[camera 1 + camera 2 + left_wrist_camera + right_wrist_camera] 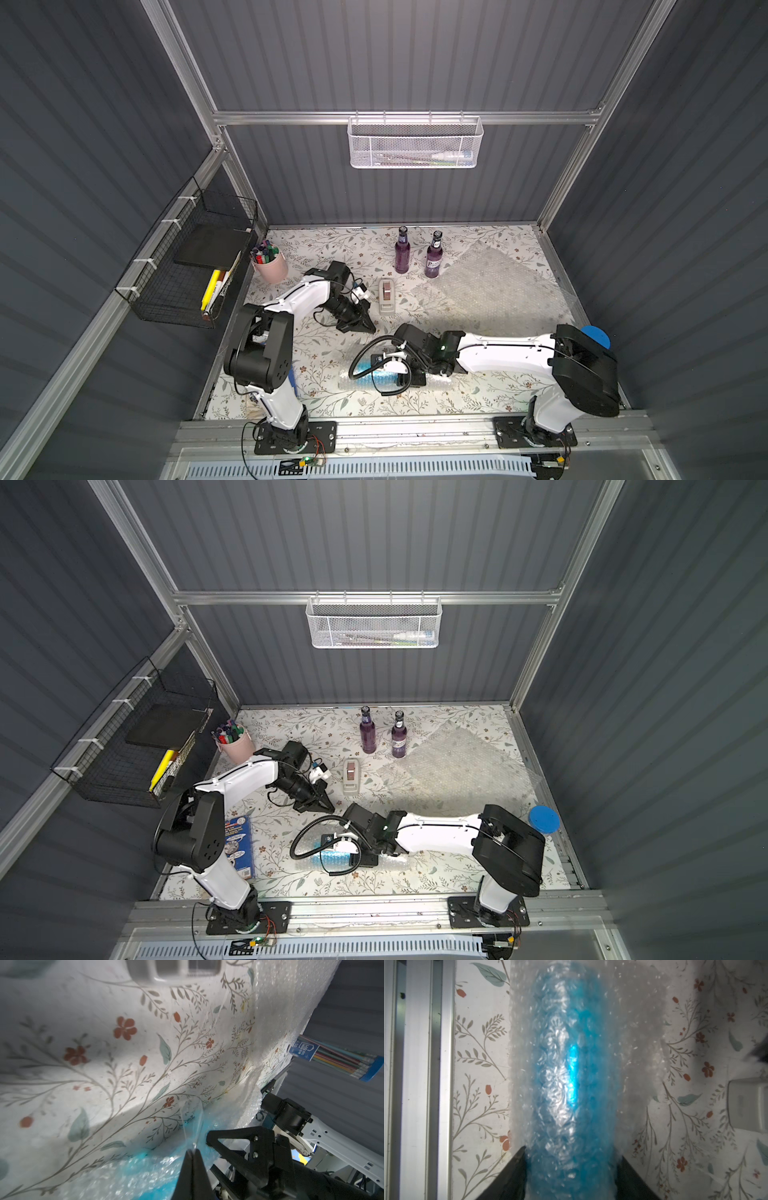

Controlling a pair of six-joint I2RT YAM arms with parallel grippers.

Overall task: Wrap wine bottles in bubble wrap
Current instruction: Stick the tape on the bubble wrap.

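Note:
The blue wine bottle (571,1064) lies on its side near the front of the table, rolled in bubble wrap (639,1028); its blue also shows in both top views (374,377) (332,857). My right gripper (571,1153) (411,379) straddles the wrapped bottle, with a finger pressed on each side of the wrap. Two purple wine bottles (402,251) (434,255) stand upright at the back. A flat bubble wrap sheet (490,286) lies to their right. My left gripper (193,1150) (371,329) is shut on a thin clear strip of tape (190,1126), just behind the wrapped bottle.
A tape dispenser (386,297) sits mid-table beside the left gripper. A pink cup of markers (272,266) stands at the back left. A blue-lidded cylinder (596,336) is at the right edge, and a blue package (239,845) lies by the left arm's base. A wire basket (191,266) hangs on the left wall.

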